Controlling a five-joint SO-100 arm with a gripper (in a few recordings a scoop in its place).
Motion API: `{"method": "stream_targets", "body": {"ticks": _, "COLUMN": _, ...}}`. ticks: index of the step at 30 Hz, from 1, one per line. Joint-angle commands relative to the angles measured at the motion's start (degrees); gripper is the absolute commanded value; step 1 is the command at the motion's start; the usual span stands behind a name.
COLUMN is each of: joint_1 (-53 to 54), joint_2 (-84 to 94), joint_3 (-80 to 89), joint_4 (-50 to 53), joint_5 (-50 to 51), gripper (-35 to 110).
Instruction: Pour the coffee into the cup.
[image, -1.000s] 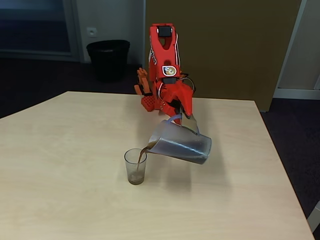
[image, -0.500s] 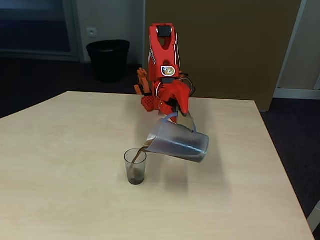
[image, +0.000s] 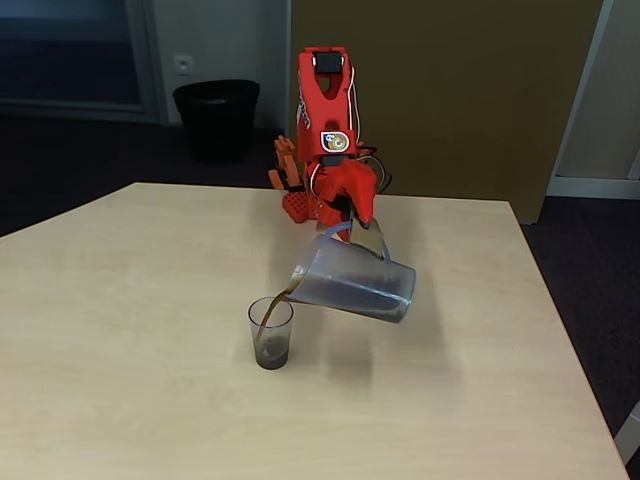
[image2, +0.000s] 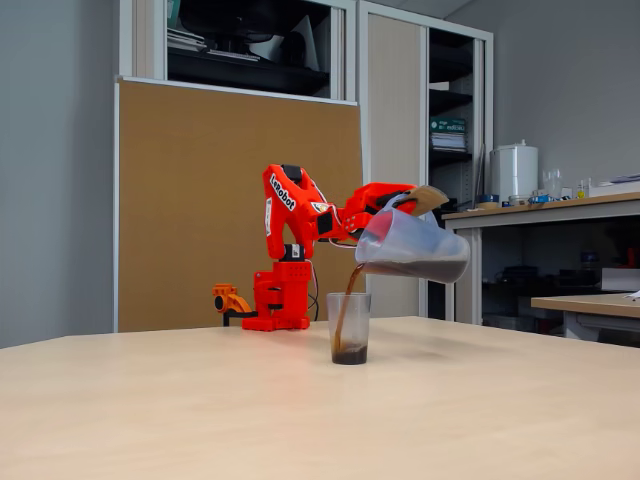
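A small clear cup (image: 271, 334) (image2: 348, 328) stands upright on the wooden table (image: 120, 330) (image2: 200, 410). Above and to its right, a bluish translucent jug (image: 353, 279) (image2: 411, 247) hangs tilted with its spout over the cup's mouth. Dark brown coffee (image: 272, 309) (image2: 342, 300) runs in a thin stream from the spout into the cup, where a dark layer lies at the bottom. The red arm's gripper (image: 362, 235) (image2: 415, 199) is shut on the jug's handle at the jug's top rear.
The arm's red base (image: 300, 200) (image2: 278, 300) stands at the table's far edge. A black bin (image: 217, 118) sits on the floor behind the table. In a fixed view, a brown board (image2: 230, 200) and shelves stand behind.
The jug has risen slightly and tipped further. The stream of coffee still runs and the dark layer in the cup has grown.
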Motion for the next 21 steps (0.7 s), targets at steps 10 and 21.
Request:
{"method": "stream_targets", "body": {"ticks": 10, "joint_1": -0.5, "joint_2": 2.4, "joint_3": -1.0, "joint_4": -2.0, "joint_5": 2.5, "gripper": 0}}
{"method": "stream_targets", "body": {"ticks": 21, "joint_1": -0.5, "joint_2": 2.2, "joint_3": -1.3, "joint_4": -2.0, "joint_5": 3.7, "gripper": 0}}
